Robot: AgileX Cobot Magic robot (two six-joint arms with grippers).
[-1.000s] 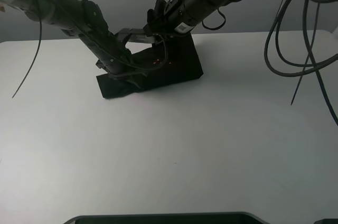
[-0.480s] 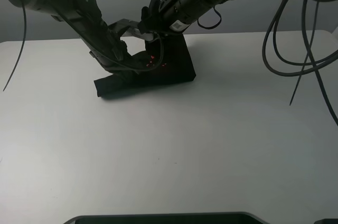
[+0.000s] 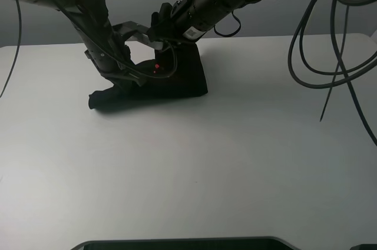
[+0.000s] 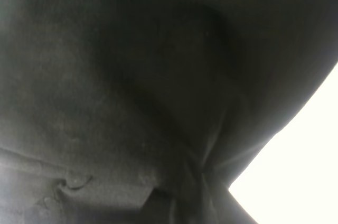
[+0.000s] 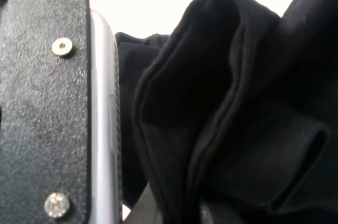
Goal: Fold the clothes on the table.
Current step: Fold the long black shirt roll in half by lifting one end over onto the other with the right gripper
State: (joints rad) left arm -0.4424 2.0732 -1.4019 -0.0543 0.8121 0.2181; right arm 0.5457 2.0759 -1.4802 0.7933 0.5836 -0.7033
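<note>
as my left end effector (image 3: 129, 76) and right end effector (image 3: 141, 33) clamp the clothes (image 3: 182, 79) | risk: bunched layers slip, unfolding

A black shirt (image 3: 182, 79) sits bunched at the far side of the white table (image 3: 206, 161), its top edge lifted. The left gripper (image 3: 126, 73) and right gripper (image 3: 140, 33) both meet it from above. Dark cables (image 3: 330, 55) hang on the right.

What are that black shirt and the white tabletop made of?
T-shirt: soft matte knit, likely cotton; it bunches into folds and shows a stitched hem. Table: smooth, hard white surface with a faint sheen; laminate or painted board, cannot tell which.
</note>
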